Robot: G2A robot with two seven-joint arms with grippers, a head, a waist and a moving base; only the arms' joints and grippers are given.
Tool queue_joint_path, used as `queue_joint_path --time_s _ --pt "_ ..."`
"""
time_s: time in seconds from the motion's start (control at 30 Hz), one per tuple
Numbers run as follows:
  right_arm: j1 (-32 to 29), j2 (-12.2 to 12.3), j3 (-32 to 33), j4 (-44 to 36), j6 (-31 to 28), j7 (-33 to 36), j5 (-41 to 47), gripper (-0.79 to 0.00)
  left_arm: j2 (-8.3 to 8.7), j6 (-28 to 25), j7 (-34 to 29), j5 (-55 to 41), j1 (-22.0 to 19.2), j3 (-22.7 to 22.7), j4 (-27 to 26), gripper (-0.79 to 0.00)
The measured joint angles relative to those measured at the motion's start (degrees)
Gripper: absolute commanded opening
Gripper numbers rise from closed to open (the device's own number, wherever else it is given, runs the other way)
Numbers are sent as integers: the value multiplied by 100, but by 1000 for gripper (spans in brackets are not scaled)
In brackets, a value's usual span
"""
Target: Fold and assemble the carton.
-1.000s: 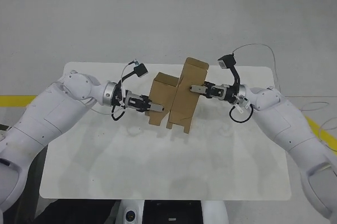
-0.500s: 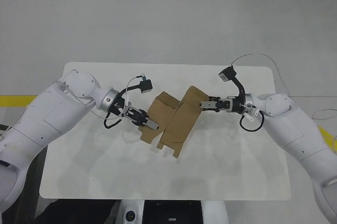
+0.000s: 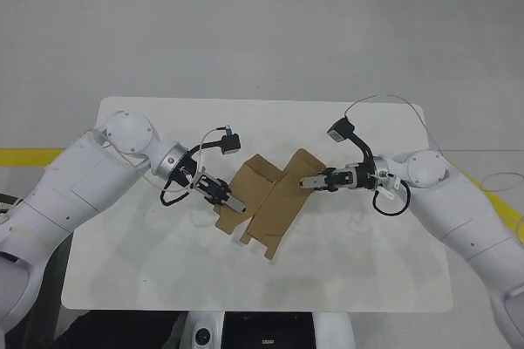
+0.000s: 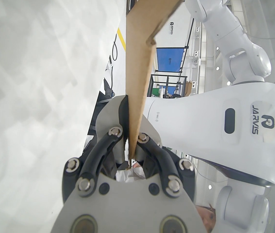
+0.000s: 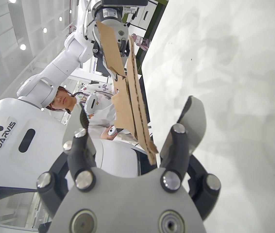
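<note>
A brown cardboard carton (image 3: 266, 202) hangs tilted and mostly flat over the middle of the white table (image 3: 157, 262). My left gripper (image 3: 233, 203) holds its left edge. In the left wrist view the left gripper (image 4: 135, 127) is shut on the thin cardboard sheet (image 4: 137, 73), which runs away from it. My right gripper (image 3: 307, 182) is at the carton's upper right corner. In the right wrist view the right gripper (image 5: 137, 112) is open, its fingers (image 5: 193, 112) spread wide. The carton's corner (image 5: 149, 146) sits between them, unclamped.
The table's front half (image 3: 331, 270) lies bare below the carton. A thin cable (image 3: 392, 100) loops from the right wrist over the table's back right corner. A yellow floor line (image 3: 17, 157) runs past the table's left side.
Both arms have swung toward the table's front and lowered the carton. It has turned a little clockwise, and the right gripper now stands open at its corner.
</note>
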Motion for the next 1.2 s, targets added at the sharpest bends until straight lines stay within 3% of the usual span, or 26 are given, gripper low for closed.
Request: queue_joint_path --time_s 0.13,0.3,0.33,0.37,0.4,0.43,0.63,0.9,1.2 --pt "2 -15 -11 11 15 14 26 -785 5 38 -38 17 44 -32 -7 -785" --pt "7 -46 -35 15 33 34 96 -785 12 55 -56 -65 106 -115 33 -785" --pt "7 -51 -37 18 34 34 107 -785 14 54 -54 -90 119 -137 45 -727" --pt "7 -58 -39 22 34 34 119 -785 15 57 -57 -103 134 -164 60 -523" --pt "6 -63 -39 26 32 32 128 -785 15 64 -64 -104 143 -181 69 -135" --pt "3 -67 -38 29 28 27 144 -785 16 69 -69 -103 152 -197 73 0" --pt "-29 -85 45 176 -147 -147 200 -785 12 -4 2 -138 229 -342 123 0" --pt "-59 -129 247 562 -782 -784 74 -785 -16 -747 745 -373 476 -767 572 0" --pt "-75 -282 359 1023 -1262 -1265 -13 -785 -106 -1083 1083 -512 767 -997 854 0"
